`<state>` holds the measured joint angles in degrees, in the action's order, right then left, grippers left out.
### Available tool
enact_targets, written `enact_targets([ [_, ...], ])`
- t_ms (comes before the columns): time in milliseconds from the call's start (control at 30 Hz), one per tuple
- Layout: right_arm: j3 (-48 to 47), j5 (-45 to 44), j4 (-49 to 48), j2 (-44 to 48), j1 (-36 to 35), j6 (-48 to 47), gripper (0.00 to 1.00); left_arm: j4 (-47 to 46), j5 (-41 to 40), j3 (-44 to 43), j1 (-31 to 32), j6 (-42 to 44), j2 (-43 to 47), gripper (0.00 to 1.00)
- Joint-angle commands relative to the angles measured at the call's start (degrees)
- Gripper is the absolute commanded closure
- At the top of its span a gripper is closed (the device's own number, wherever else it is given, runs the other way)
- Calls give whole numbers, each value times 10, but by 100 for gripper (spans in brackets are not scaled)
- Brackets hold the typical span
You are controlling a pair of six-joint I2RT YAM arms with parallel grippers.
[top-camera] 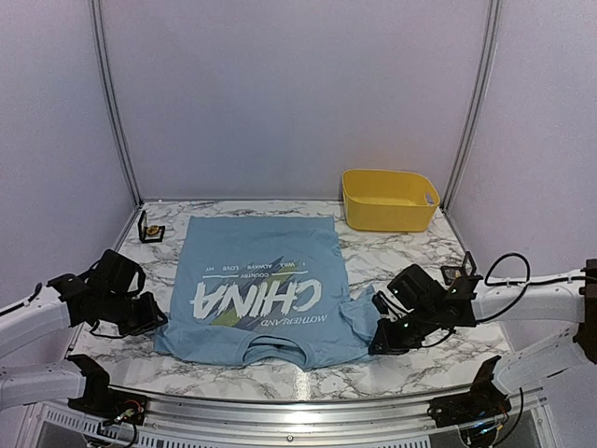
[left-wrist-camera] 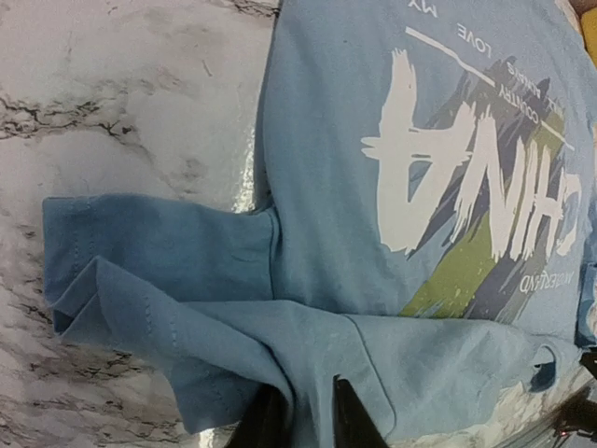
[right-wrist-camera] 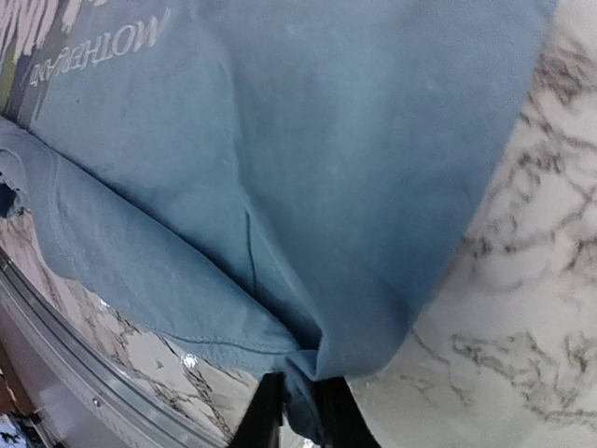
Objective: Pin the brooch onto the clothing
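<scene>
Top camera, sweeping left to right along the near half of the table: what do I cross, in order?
left gripper → T-shirt → right gripper. I left out the yellow bin further back because it sits over the same stretch as the right gripper.

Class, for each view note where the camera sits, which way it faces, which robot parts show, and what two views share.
Top external: high behind the bases, looking down over the marble table at the T-shirt and yellow bin; both arms, left gripper and right gripper show.
Left wrist: on the left arm, facing the CHINA print; only its fingertips show.
Right wrist: on the right arm, facing blue cloth bunched between its fingertips.
Shared: both wrist views catch the MOTHERLAND lettering.
</scene>
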<state>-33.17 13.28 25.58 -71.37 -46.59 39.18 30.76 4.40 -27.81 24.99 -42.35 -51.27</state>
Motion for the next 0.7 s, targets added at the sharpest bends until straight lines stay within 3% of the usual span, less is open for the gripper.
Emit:
enact_targets([
  [0, -35, -21, 128, 46, -10, 25, 74, 64, -40, 7, 8, -65, 68, 64],
  [100, -126, -102, 217, 52, 3, -14, 66, 89, -82, -8, 9, -86, 104, 48],
  [233, -245, -173, 238, -15, 39, -92, 59, 116, -161, -74, 9, -79, 114, 43],
  [400, -273, -178, 153, -103, 103, -169, 72, 106, -261, -128, 9, -52, 90, 40],
  [667, -274, -92, 68, -210, 146, -237, 68, -27, -185, -28, 9, -77, 14, 40],
])
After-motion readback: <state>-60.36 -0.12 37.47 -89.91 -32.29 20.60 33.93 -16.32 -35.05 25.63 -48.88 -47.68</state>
